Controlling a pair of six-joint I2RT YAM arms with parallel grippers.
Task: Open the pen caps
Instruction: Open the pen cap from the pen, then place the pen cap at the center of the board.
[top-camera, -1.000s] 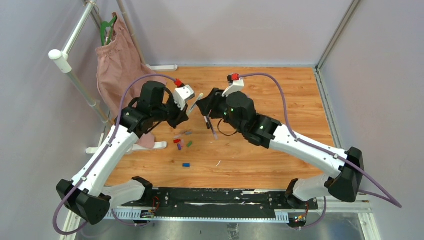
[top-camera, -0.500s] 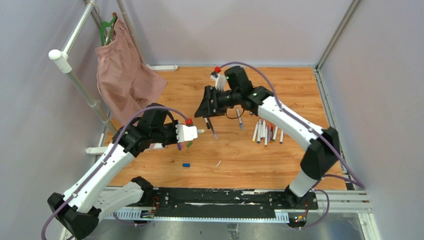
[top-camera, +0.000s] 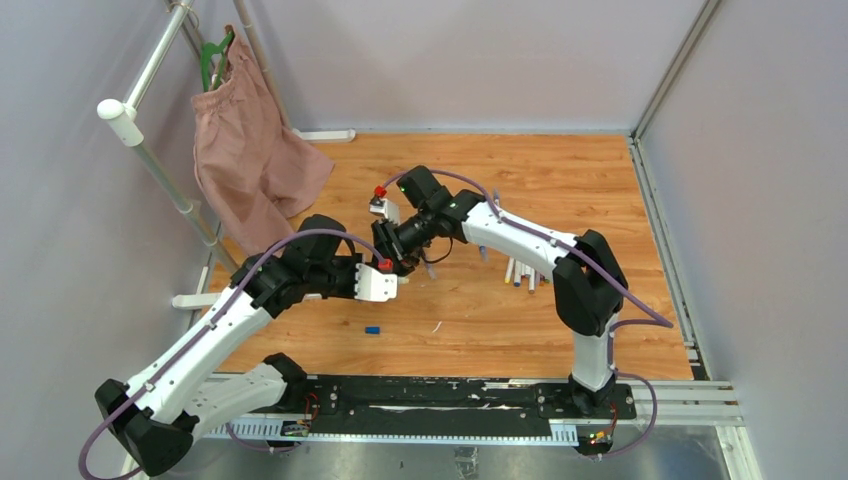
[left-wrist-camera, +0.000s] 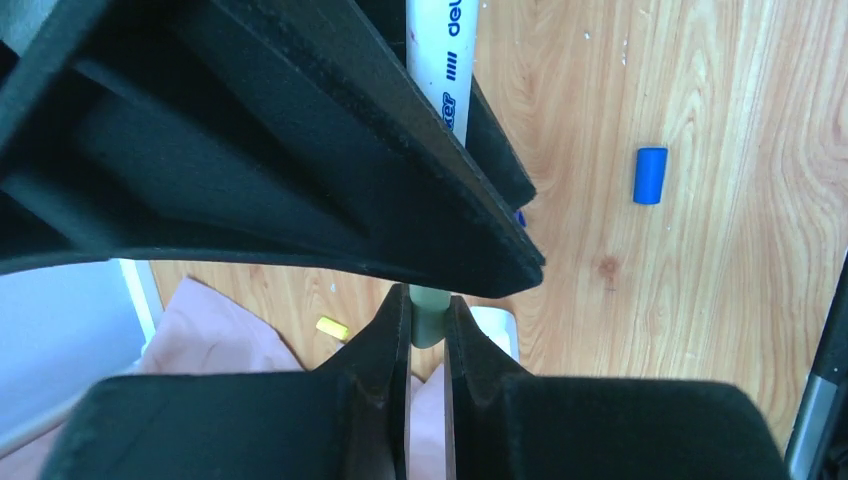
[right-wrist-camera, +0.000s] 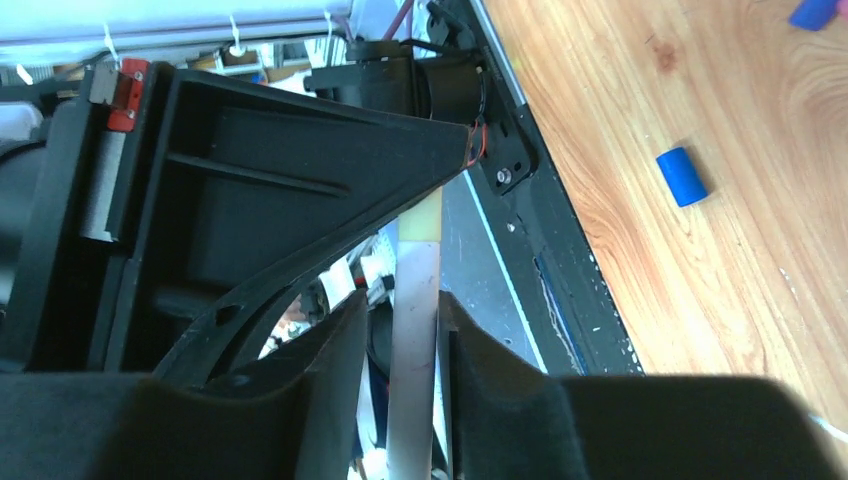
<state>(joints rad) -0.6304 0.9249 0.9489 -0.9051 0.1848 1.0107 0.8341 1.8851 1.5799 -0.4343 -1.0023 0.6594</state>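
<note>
Your 2 grippers meet at the middle of the wooden table (top-camera: 560, 180) in the overhead view, the left gripper (top-camera: 396, 284) reaching in from the lower left and the right gripper (top-camera: 405, 258) coming across from the right, tips almost touching. Between them they share 1 pen (left-wrist-camera: 445, 60). In your left wrist view the left gripper's fingers (left-wrist-camera: 390, 330) are pressed in on the pen's grey-green end at the bottom centre, pinching it with no gap, while the white printed barrel runs up through the right gripper's black body at the top of the frame. In your right wrist view the barrel (right-wrist-camera: 415, 330) stands between the right gripper's fingers (right-wrist-camera: 480, 360). The finger on the right of the frame sits against it and a thin gap shows on the other side, so you cannot tell whether that grip is clamped. Of the pen caps, 1 blue cap (top-camera: 372, 329) lies loose on the wood just below the grippers in the overhead view, clear of both; it shows at the upper right of the left wrist view (left-wrist-camera: 650, 175) and at the right of the right wrist view (right-wrist-camera: 682, 177). A small yellow piece (left-wrist-camera: 331, 328) lies beside the pink cloth (top-camera: 250, 160). A row of loose pens (top-camera: 520, 270) lies right of centre, partly under the right arm.
</note>
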